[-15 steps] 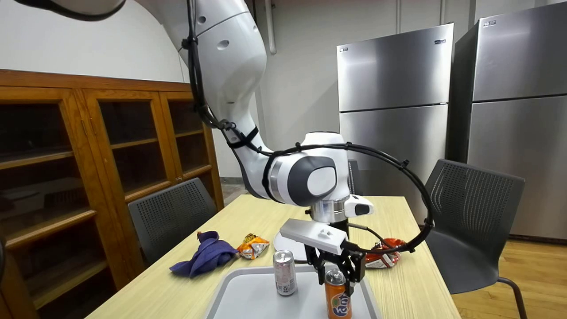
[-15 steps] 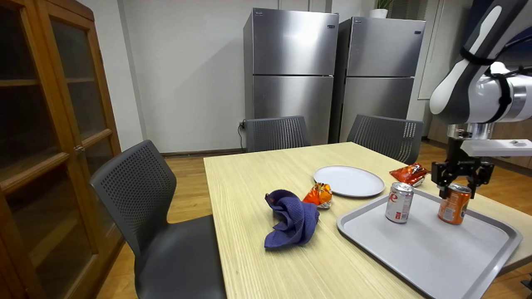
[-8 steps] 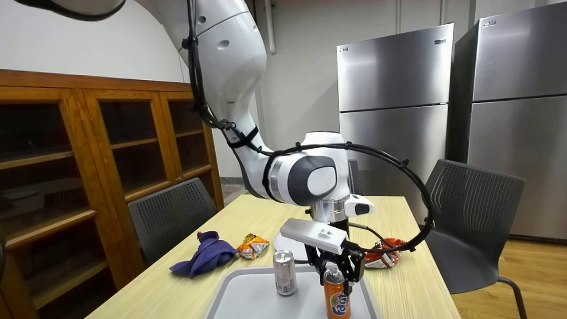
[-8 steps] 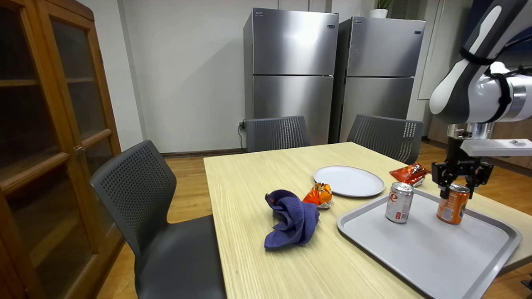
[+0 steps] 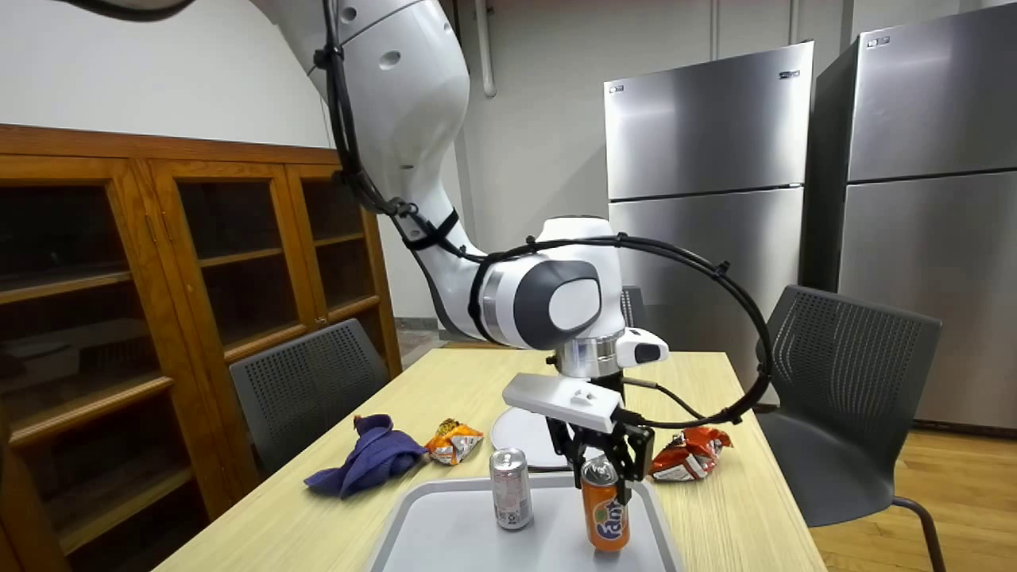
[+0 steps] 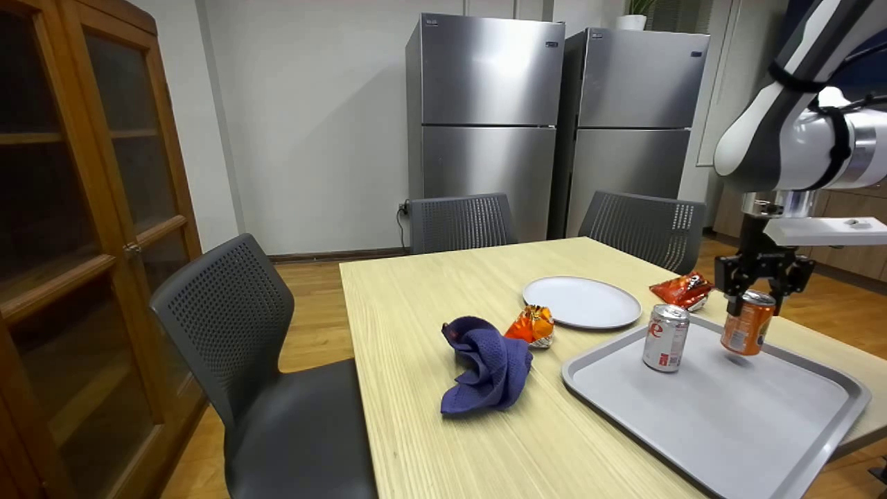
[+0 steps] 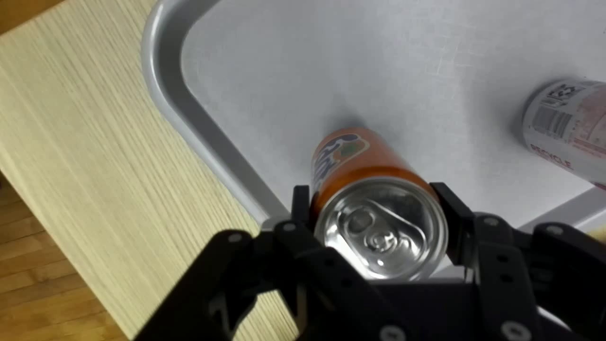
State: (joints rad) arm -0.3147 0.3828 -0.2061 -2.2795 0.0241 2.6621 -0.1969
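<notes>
Wrist view: the pincer (image 7: 372, 201) is clenched on the Fanta can (image 7: 378, 203), with a fingertip (image 7: 301, 204) against each side near the top. Most of the can hangs below the pincer, and in an exterior view it seems to float just above the tray (image 6: 721, 416), perhaps slightly tilted. The step in hand, I judge, is carrying the can's weight. To do it well, hold an even squeeze: firm enough that the can cannot slip, yet gentle enough not to dent thin metal. Because the grip sits high, smooth, unhurried motion should stop the bottom from swinging. A straight rise seems best until the base stands higher than the tray's rim (image 7: 215, 154), which runs near the pincer on one side. On another side, near but not touching, the silver can (image 6: 665, 339) stands upright on the tray; any sideways travel should give it room. Farther from the pincer, past the tray, lie the red bag (image 6: 682, 290) and then the plate (image 6: 582, 301). Farther again, the orange bag (image 6: 532, 326) and the cloth (image 6: 488, 364) lie next to each other on the table (image 6: 416, 312). Well apart, beyond the table's end, stand two fridges (image 6: 485, 83).
</notes>
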